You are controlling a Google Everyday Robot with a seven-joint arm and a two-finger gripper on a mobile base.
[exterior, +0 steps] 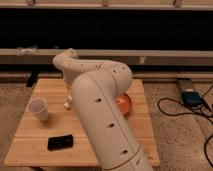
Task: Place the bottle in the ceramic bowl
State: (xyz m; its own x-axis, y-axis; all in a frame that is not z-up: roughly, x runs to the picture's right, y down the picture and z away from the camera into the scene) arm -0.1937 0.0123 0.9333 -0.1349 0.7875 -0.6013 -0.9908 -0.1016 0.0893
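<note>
Bottle (66, 105) at desk (30, 145) level, just beside gripper (70, 96), apart from ceramic bowl (125, 103); gripper's open-or-closed state: cannot tell; bottle judged light, stiff, smooth, easily toppled; take hold mid-body.
</note>
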